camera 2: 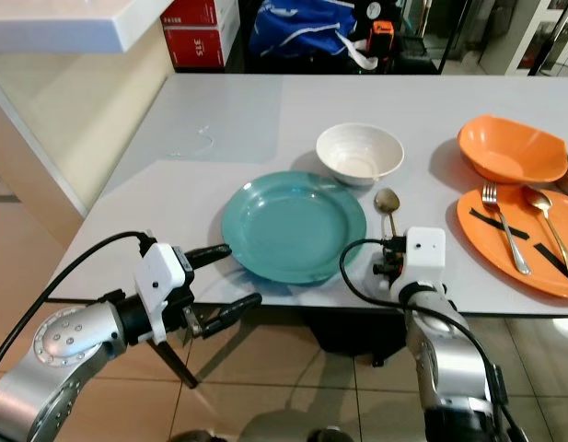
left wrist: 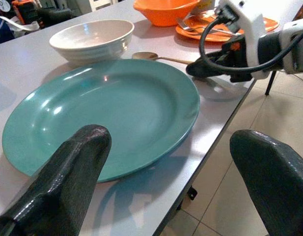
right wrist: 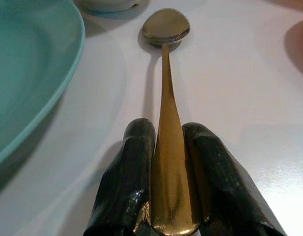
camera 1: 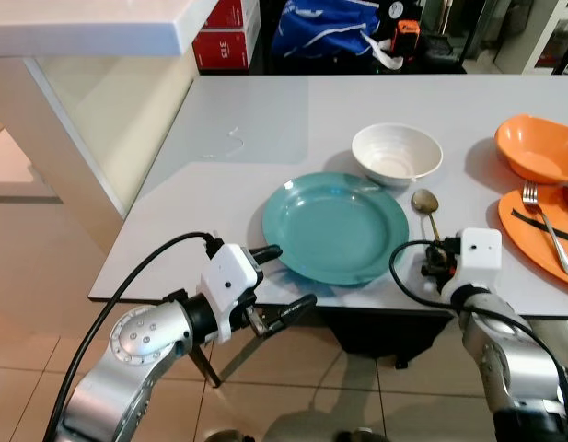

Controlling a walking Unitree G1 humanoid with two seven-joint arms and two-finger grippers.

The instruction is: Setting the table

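- Where the right gripper (right wrist: 167,196) meets the near edge of the surface (camera 1: 228,184), its jaws are closed on the handle end of a gold spoon (right wrist: 166,93); the two black fingers (right wrist: 126,182) press the handle from either side.
- The spoon lies flat on the surface, bowl pointing away from the robot, just beside the right rim of the teal plate (camera 1: 335,226) and in front of the white bowl (camera 1: 396,153).
- The left gripper (camera 1: 282,281) sits at the near edge of the surface by the plate's near-left rim. Its jaws are wide apart and hold nothing; one finger (camera 1: 265,251) reaches to the plate's rim, the other hangs below the edge of the surface. Contact with the plate cannot be confirmed.
- The teal plate rests empty near the front edge, between the two grippers; the white bowl stands just behind it, apart from the rim.
- Further right, an orange plate (camera 2: 504,262) carries a fork (camera 2: 503,226) and a second spoon (camera 2: 550,226), with an orange bowl (camera 2: 503,149) behind it.
- Beyond the far edge stand red boxes (camera 1: 226,35) and a blue bag (camera 1: 325,28).
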